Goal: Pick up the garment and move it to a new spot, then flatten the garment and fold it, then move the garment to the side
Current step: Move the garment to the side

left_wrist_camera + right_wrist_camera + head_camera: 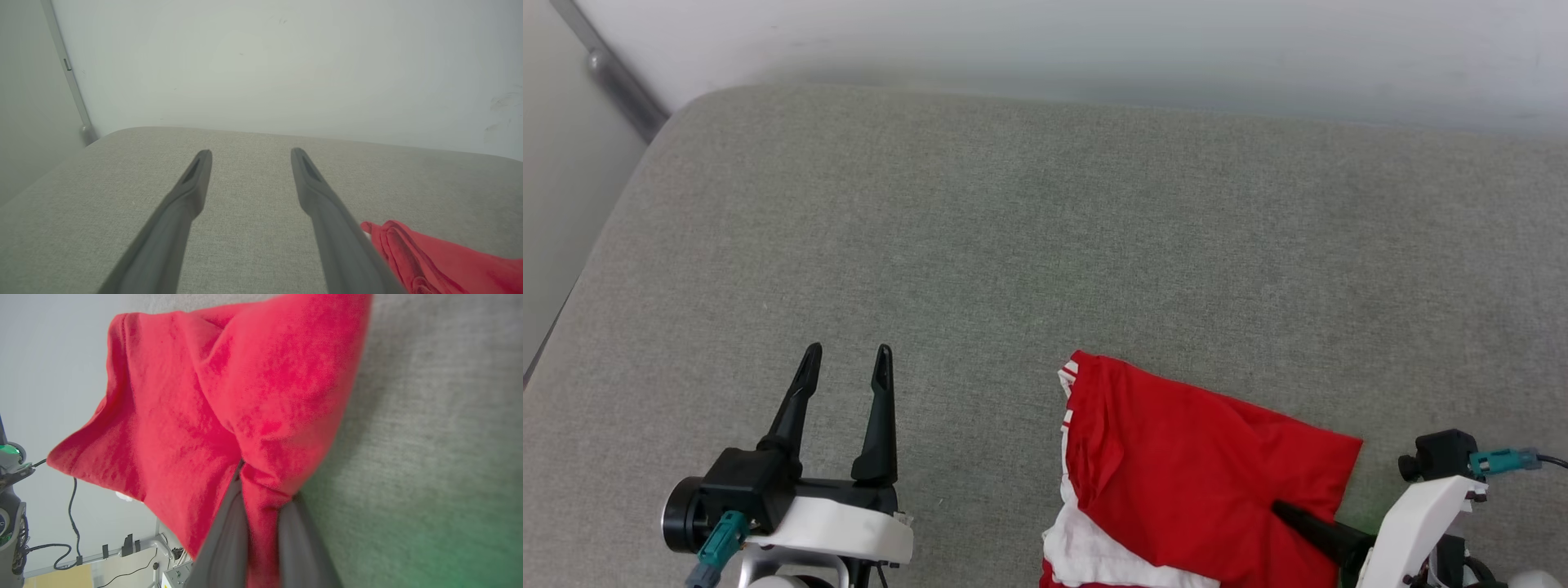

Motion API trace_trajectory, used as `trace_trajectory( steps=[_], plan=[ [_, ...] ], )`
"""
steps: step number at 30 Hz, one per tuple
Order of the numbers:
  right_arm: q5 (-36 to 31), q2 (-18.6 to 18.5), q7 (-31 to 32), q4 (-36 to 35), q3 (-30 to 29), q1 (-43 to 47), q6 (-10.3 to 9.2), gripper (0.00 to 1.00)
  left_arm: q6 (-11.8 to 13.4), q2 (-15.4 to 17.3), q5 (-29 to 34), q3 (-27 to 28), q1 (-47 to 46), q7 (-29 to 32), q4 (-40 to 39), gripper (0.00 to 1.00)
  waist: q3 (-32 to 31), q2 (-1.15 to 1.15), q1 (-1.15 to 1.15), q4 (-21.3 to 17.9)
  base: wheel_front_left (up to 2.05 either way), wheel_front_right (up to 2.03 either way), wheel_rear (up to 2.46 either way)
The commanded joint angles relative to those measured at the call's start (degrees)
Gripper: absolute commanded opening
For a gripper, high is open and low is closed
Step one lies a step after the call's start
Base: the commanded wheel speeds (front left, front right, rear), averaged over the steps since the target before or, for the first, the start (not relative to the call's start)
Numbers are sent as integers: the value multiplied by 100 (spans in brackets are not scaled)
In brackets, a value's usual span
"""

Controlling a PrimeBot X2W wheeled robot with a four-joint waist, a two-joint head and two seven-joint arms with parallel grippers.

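Right gripper [267,482] was closed almost fully, pinching a ridge of the garment [1192,465] between its fingers. The red cloth bunched up from the pinch, and I couldn't tell how many layers it had. Left gripper [848,353] was wide open and empty, above the bare grey surface [1013,229], well left of the garment. The garment lay roughly folded at the near side of the surface, with white cloth and striped trim poking out on its left. It ran off the bottom of the head view.

Risks:
- A single-point grip would let it hang bunched and swing on lift.
- A thin pinch could slip.
- If only the top layer was caught, the rest would drag.
- The front print wasn't visible, so orientation for flattening was unknown.
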Motion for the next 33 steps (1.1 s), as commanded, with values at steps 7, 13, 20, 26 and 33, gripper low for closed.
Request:
trace_trajectory(
  steps=[7,13,20,26,33],
  plan=[
    [-381,-402,-213,-201,285,-253,-3,0,-135,-75,161,170,123,-25,82,100,-311,0,-1,-252,0,0,0],
    [-1553,-671,-190,24,152,-455,-2,0,-186,-111,254,242,243,-20,22,100,-481,0,-1,-706,0,0,0],
    [-2636,-768,-68,371,-240,-753,-3,0,-269,-104,347,297,196,-19,-92,100,-337,0,-1,-1514,0,0,0],
    [-3193,-612,-261,693,-413,-1216,-3,0,-352,-47,421,271,15,-19,-205,100,51,0,-1,-2140,0,0,0],
    [-3909,-506,-905,1339,-495,-2193,-5,0,-536,235,575,169,-405,121,-506,100,860,0,-1,-2991,0,0,0]
  ],
)
